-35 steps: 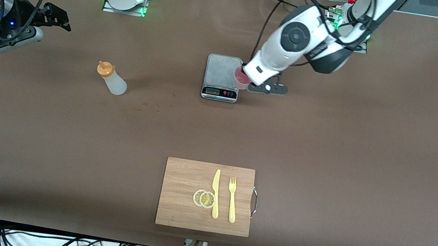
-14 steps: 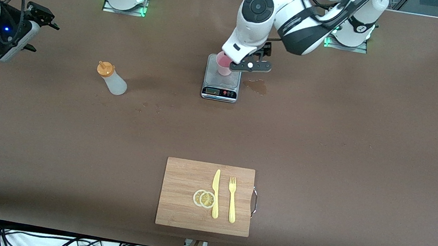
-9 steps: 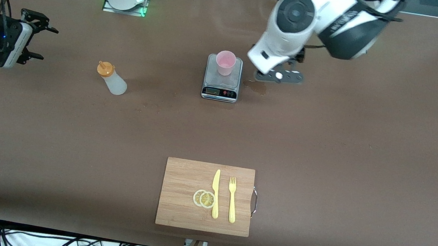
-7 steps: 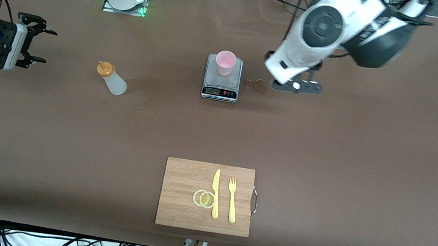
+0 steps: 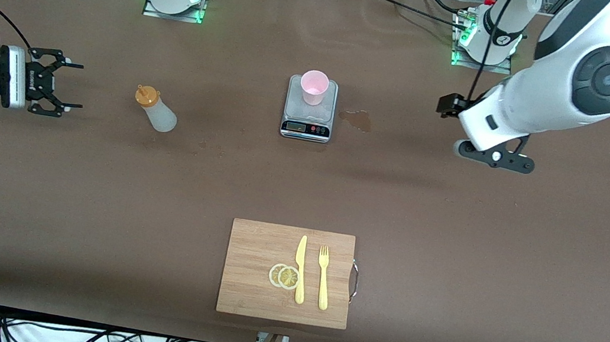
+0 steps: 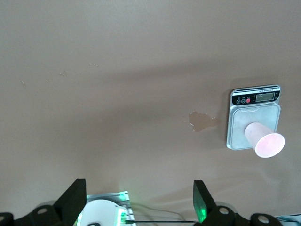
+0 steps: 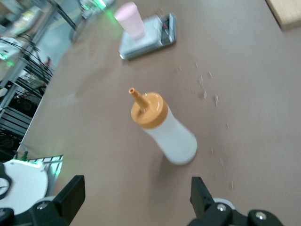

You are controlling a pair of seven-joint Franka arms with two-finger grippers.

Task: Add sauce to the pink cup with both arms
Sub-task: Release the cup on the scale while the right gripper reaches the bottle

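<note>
On the scale (image 5: 309,107) pink cup (image 5: 314,86), front and right wrist show sauce (image 7: 162,126) nozzle, both end effectors apart, empty

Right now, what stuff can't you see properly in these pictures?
- The scale: its display is too small to read in the front view and the left wrist view.
- The pink cup: what is inside cannot be made out in any view.
- The sauce: blurred in the right wrist view, so its fill level is unclear.
- The left gripper: its arm covers most of it in the front view.
- The right gripper: its base is cut off in its own wrist view.
</note>
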